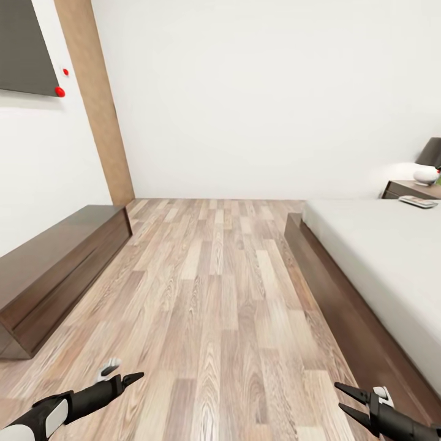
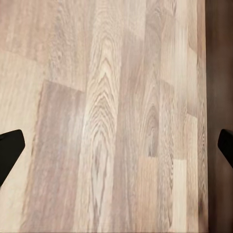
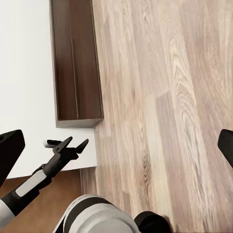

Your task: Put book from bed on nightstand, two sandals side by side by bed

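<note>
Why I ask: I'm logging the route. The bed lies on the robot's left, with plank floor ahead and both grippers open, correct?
Not quite. The head view shows the bed on the robot's right; it is the long dark cabinet that lies on the left. The rest holds: plank floor ahead, left gripper and right gripper both open.

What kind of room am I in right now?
Most likely a bedroom: a low bed with grey mattress cover at right, a nightstand with lamp beyond it, wood-plank floor.
</note>
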Tool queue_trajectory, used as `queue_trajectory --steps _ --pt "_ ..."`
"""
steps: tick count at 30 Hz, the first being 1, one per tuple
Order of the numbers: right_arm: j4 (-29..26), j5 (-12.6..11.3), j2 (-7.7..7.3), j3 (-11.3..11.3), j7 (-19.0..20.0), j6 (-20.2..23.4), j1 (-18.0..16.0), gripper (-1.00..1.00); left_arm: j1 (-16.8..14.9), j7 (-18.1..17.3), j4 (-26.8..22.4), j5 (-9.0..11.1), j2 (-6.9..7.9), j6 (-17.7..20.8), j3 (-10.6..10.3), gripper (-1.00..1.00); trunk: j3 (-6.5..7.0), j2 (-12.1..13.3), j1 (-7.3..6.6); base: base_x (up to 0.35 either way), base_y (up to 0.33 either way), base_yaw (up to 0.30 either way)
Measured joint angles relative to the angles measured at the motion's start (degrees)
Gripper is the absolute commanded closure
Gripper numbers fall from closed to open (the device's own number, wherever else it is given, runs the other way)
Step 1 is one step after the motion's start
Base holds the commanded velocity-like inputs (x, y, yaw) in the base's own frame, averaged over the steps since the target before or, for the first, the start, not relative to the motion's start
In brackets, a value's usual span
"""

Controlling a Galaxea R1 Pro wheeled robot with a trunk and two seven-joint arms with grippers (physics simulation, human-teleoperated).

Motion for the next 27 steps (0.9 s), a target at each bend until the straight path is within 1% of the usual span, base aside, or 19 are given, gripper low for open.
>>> queue_trajectory --steps 27 --pt "0.0 0.03 0.01 -0.02 0.0 -0.08 0.0 -1.0 0.0 0.0 0.0 0.0 -0.02 0.0 -0.04 -1.0 0.0 0.0 0.0 0.198 0.0 0.0"
